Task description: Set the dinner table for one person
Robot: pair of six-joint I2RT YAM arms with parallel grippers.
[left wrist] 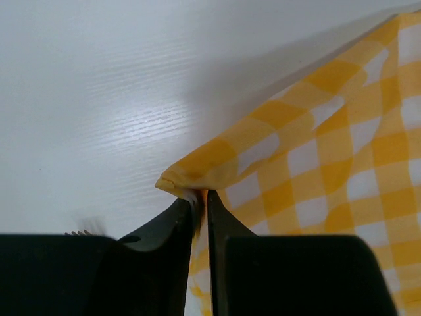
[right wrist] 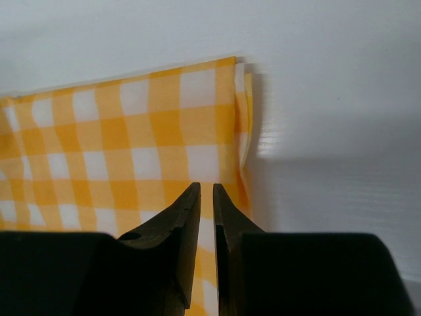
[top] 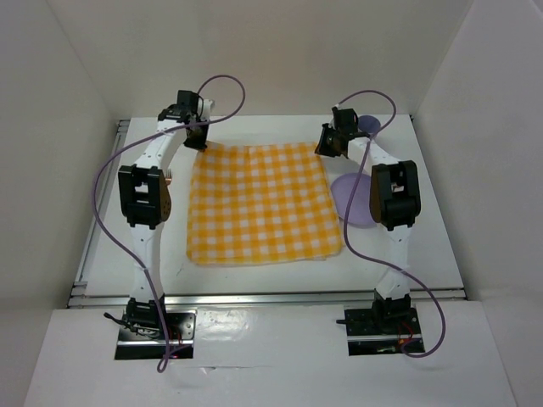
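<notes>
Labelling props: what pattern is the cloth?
Yellow-and-white check on the cloth, clearest in the top external view.

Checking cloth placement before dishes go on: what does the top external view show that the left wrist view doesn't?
Only the top view: the whole checked cloth lying spread on the dinner table, both arms, and a purple plate to its right. Only the left wrist: the cloth's corner, seemingly lifted, at the left gripper, whose jaws stand nearly together. Both: yellow-and-white cloth on white tabletop.

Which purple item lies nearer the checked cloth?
The larger purple plate, beside the cloth's right edge under the right arm; the smaller purple item sits farther back, beyond the right tool.
</notes>
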